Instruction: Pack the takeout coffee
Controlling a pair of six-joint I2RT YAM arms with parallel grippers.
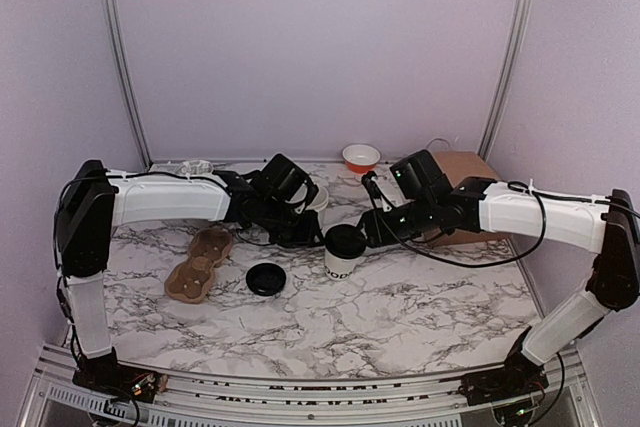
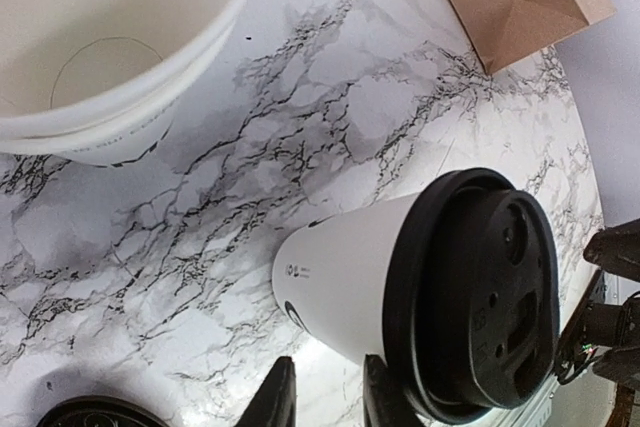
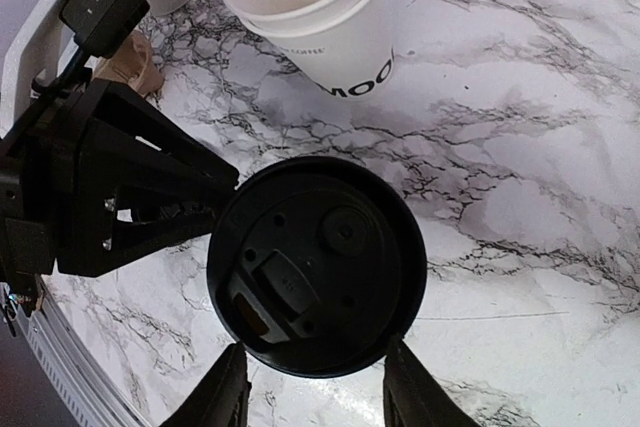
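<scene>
Left pincer (image 1: pixel 308 237) and right pincer (image 1: pixel 375 230) block both sides of the takeout coffee (image 1: pixel 345 252); loose lid (image 1: pixel 266 279) lies front-left; nearer desk (image 1: pixel 400 322) is free.

This is a robot test cell in a lab. The marble-patterned bench (image 1: pixel 400 317) is boxed in by plain lilac walls (image 1: pixel 320 47). Aluminium posts (image 1: pixel 120 47) rise at its far corners. The left arm (image 1: pixel 160 197) and right arm (image 1: pixel 540 212) are bolted to a metal rail (image 1: pixel 300 390) along its near edge.
</scene>
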